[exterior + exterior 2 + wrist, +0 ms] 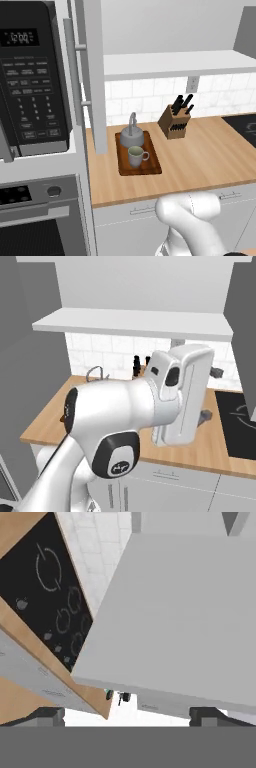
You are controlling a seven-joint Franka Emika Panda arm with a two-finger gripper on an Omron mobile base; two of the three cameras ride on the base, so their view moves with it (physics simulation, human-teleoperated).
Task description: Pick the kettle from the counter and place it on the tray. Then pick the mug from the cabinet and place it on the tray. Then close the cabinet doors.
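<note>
Kettle (131,134) and mug (136,156) both stand on the dark wooden tray (153,168) in the left base view, the squat grey metal kettle at the back, the greyish-green mug with its pale inside in front. The tray lies on the tan wood-grain counter (210,155), near a knife block (174,121). A flat grey cabinet door (94,75) with a silver bar handle hangs open beside the microwave (31,75).

From the right base view, the white arm hides most of the counter; the kettle's thin arched handle (95,372) peeks out beyond it.

Seen from the hand, the gripper (125,714) is spread wide and empty, facing a flat grey cabinet panel (175,612) beside the black glass cooktop (50,597), well away from the tray.
</note>
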